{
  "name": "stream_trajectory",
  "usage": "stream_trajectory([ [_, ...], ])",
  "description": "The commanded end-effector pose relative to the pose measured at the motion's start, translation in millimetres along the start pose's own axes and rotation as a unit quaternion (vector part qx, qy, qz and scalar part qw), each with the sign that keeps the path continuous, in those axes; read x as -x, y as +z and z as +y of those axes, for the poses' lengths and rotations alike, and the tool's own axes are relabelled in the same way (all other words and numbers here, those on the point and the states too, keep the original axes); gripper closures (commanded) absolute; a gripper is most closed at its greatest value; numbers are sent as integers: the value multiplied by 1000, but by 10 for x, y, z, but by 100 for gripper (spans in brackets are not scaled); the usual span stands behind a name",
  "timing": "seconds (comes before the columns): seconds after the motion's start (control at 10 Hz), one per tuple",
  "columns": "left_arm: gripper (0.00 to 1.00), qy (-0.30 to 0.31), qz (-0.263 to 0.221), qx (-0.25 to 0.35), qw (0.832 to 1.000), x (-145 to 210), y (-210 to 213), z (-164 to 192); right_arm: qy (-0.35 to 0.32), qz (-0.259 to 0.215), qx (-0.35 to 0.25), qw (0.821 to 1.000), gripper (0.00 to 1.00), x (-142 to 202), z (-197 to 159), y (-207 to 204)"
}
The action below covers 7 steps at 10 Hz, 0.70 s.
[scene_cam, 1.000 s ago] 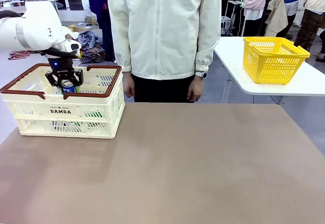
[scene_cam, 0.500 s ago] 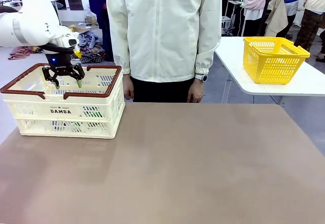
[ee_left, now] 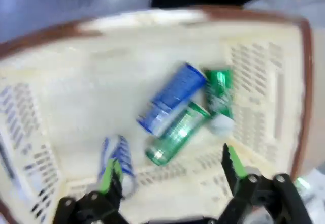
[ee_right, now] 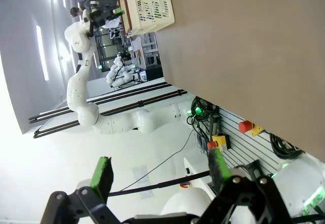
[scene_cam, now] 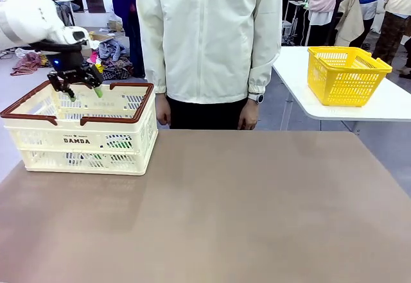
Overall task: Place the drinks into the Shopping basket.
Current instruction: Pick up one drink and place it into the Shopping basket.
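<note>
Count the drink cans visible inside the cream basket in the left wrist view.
4, all lying on the Shopping basket floor: a blue can in the middle, a green can beside it, another green can behind those, and a blue-and-white can apart near one wall. Blur may hide others.

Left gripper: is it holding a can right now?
No. The left gripper hangs open and empty above the Shopping basket; the cans lie inside.
</note>
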State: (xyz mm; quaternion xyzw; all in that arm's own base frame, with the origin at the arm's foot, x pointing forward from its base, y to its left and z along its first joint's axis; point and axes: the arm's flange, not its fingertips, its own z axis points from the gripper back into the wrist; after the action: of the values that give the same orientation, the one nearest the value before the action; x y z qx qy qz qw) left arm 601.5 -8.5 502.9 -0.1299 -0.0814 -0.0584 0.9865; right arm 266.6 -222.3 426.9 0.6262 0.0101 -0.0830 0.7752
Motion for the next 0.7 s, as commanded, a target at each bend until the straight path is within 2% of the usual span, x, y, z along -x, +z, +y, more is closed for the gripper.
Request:
stream_trajectory([
  [0.0,0,-67,82,154,982,509,418,178,-5,1,-1,1000,0,16,29,6],
  [0.1,0,-81,82,220,969,664,579,285,-5,1,-1,1000,0,16,29,6],
  [0.2,0,7,72,313,947,740,679,414,-5,1,-1,1000,0,16,29,6],
  [0.3,0,82,22,417,905,777,700,618,-5,1,-1,1000,0,16,29,6],
  [0.4,0,149,3,496,855,806,642,887,-5,1,-1,1000,0,16,29,6],
  [0.5,0,165,-13,532,831,814,587,1109,-5,1,-1,1000,0,16,29,6],
  [0.6,0,181,-32,534,825,740,543,1258,-5,1,-1,1000,0,16,29,6],
])
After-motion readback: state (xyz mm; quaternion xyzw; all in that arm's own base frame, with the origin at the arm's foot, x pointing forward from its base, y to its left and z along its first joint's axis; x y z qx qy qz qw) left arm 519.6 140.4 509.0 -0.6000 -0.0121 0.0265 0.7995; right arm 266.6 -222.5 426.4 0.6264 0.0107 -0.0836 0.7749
